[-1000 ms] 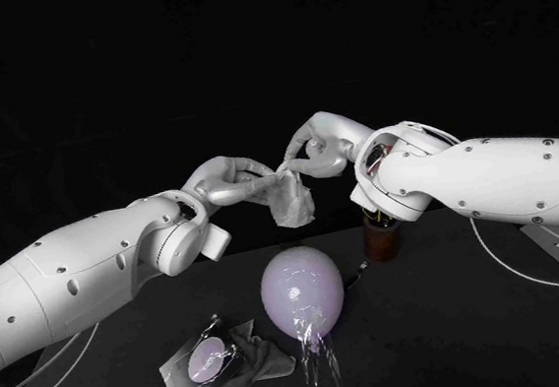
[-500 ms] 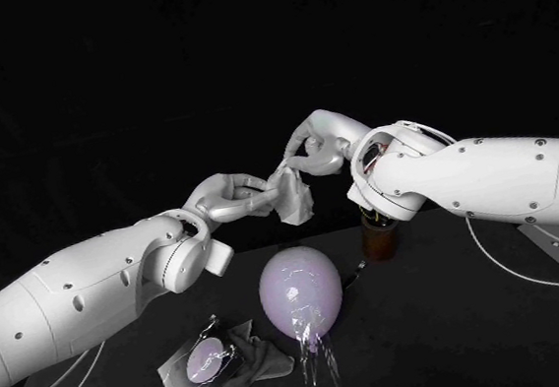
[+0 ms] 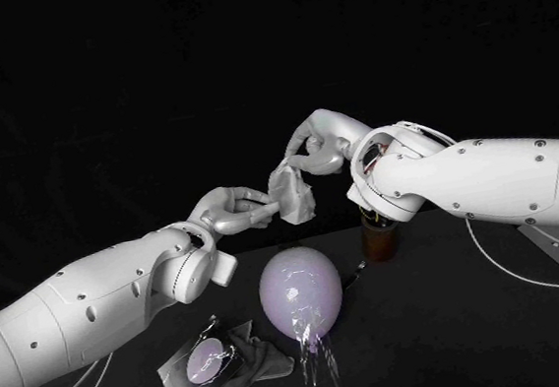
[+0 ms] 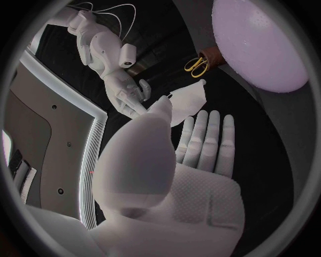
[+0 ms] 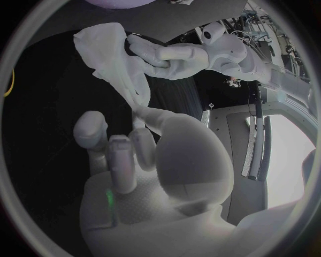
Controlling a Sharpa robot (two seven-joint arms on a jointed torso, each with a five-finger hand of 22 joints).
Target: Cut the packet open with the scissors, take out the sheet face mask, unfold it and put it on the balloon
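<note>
Black cloth hangs behind a black table [image 3: 504,337], and both arms are raised above it, meeting over its far half.

The left hand [image 3: 235,208] reaches up from the lower left. In the right wrist view its fingertips [image 5: 137,47] are open beside the lower, wider part of the sheet mask [image 3: 289,192]. In the left wrist view the left hand [image 4: 190,176] shows its thumb tip near the mask [image 4: 189,100], with the other fingers laid out straight and close together just under the sheet.

The right hand [image 3: 317,143] sits higher and just to the right. It pinches the mask's upper end between thumb and finger, and its other fingers are curled in beside them. In the right wrist view the right hand [image 5: 147,166] has the sheet narrowing to a twisted strip that runs down into that pinch, while the wider end of the mask [image 5: 107,56] fans out toward the left hand [image 5: 160,53].

Held by the right hand only, the mask hangs in the air as a crumpled, partly folded pale sheet, touching nothing else.

Directly below the hands and well apart from the mask, the pale lilac balloon [image 3: 302,292] lies on the table. Behind it to the right, a brown holder [image 3: 376,238] stands with the yellow-handled scissors [image 4: 196,65] in it. The packet [image 3: 200,371] lies flat on the table to the balloon's front left.
</note>
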